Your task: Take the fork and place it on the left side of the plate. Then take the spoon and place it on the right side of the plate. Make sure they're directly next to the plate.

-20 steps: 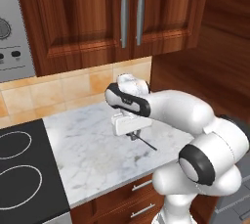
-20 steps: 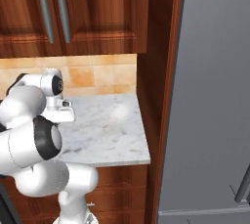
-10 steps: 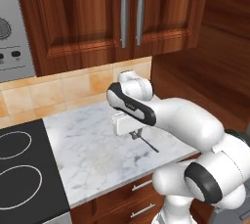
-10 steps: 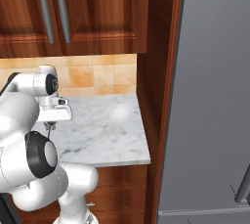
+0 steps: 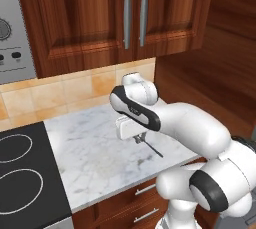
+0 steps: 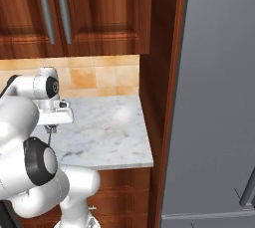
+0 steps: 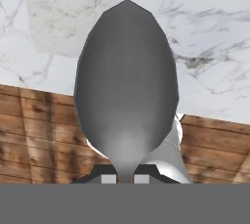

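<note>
Between the jaws the spoon (image 7: pixel 126 83) is clamped by its handle, bowl pointing away from the hand, held above the marble counter (image 5: pixel 100 158). No fork or plate visible on counter; the pale spot there is just glare.

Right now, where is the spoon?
The spoon is clamped in the gripper, its bowl large in the hand view, held above the marble counter. In the left base view it hangs below the hand, right of the stovetop.
</note>
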